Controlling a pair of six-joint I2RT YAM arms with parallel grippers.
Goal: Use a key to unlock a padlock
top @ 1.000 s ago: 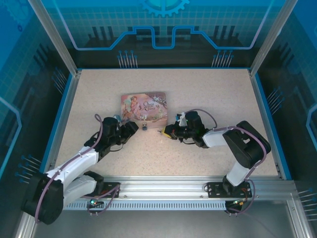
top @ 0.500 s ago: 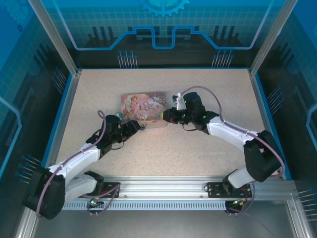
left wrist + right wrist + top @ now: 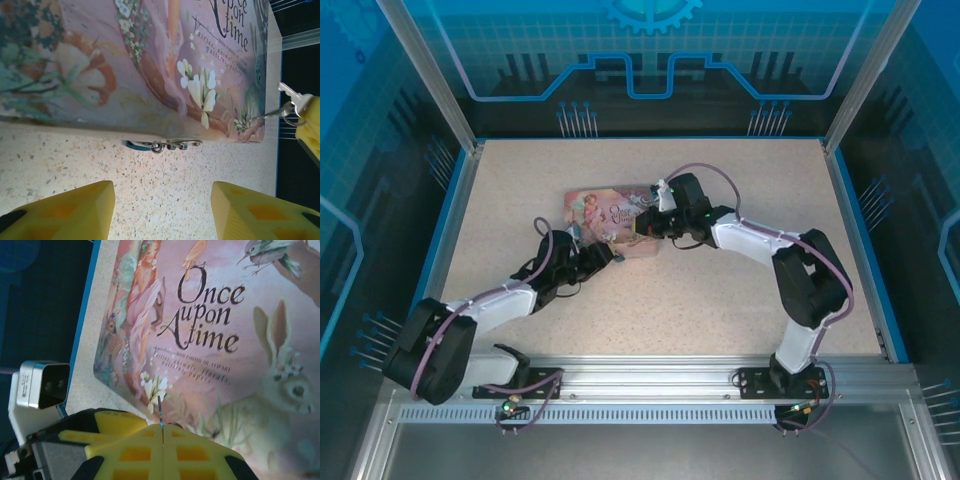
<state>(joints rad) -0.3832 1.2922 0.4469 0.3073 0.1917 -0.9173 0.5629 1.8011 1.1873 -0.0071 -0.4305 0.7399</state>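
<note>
**A:** What is hard to see on the tabletop (image 3: 740, 180)?

**B:** The small things. From above, the left arm (image 3: 490, 305) and the right arm (image 3: 760, 245) meet at the pink tin (image 3: 605, 208). They cover its near edge and its right corner. The padlock and the key are too small to make out there.

**A:** Is the tin whole in the wrist views?

**B:** No, in both it runs out of the frame.

**A:** How much room is around it?

**B:** Plenty. The tin lies left of the middle, well apart from the blue border (image 3: 650, 138). The tabletop is bare behind it, to the right and toward the near side.

**A:** And the left gripper (image 3: 162, 200)?

**B:** It is released. Its yellow fingers (image 3: 65, 212) stand apart with bare tabletop between them, near the tin's front edge but not touching it.

**A:** Where is the padlock (image 3: 137, 145)?

**B:** Hanging from the metal clasp on that front edge and partly under the rim. I see a bluish body and some small metal loops. I cannot tell whether its shackle is closed.

**A:** The right gripper (image 3: 162, 432)?

**B:** It is clenched on the key (image 3: 160, 412). The thin blade sticks out between its fingers, above the lid near the corner. The key is apart from the padlock.
</note>
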